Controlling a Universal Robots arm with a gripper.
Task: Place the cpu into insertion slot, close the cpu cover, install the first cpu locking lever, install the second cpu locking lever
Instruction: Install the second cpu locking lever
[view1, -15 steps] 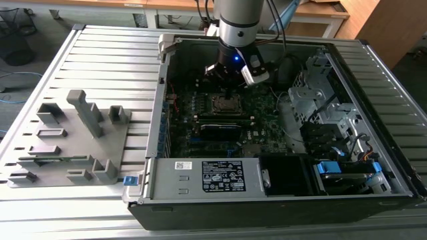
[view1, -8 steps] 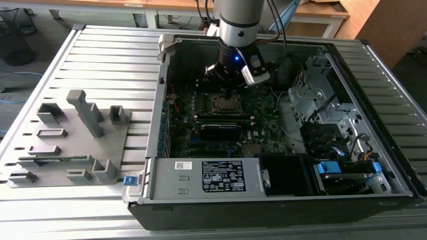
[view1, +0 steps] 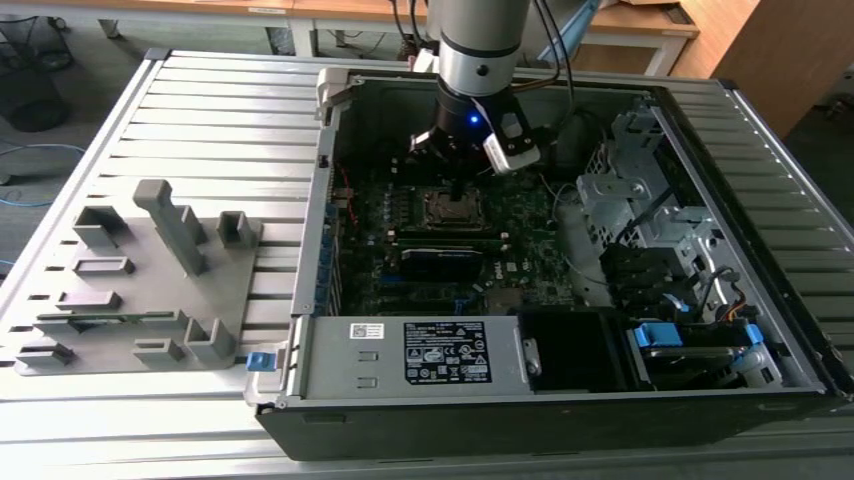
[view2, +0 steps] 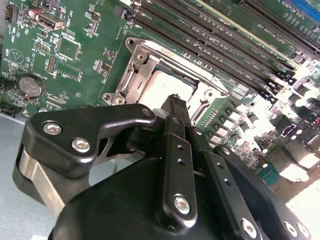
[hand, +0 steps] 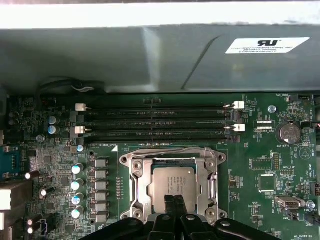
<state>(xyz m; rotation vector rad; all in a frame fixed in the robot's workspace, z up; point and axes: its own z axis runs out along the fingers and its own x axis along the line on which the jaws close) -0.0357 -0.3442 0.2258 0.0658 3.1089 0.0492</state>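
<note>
Setting: slatted metal bench (view1: 200, 110) is carrying a grey fixture block (view1: 147, 290) at the exterior view's left, and an open computer case (view1: 400, 400).
Chip: cpu (hand: 172, 186) is sitting in the insertion slot (hand: 134, 186); cpu cover (hand: 212, 165) is lying closed around it.
Tool: gripper (hand: 173, 201) is hovering just over the chip's edge, fingers (view2: 176, 107) pinched together, holding nothing.
Risk: closed tips could be scraping the chip if descending off-target.

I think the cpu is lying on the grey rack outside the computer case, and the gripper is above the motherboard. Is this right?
Not quite. The cpu is already sitting in the insertion slot on the motherboard, as both wrist views show, not on the grey rack. The gripper is indeed above the motherboard, directly over the cpu.
</note>
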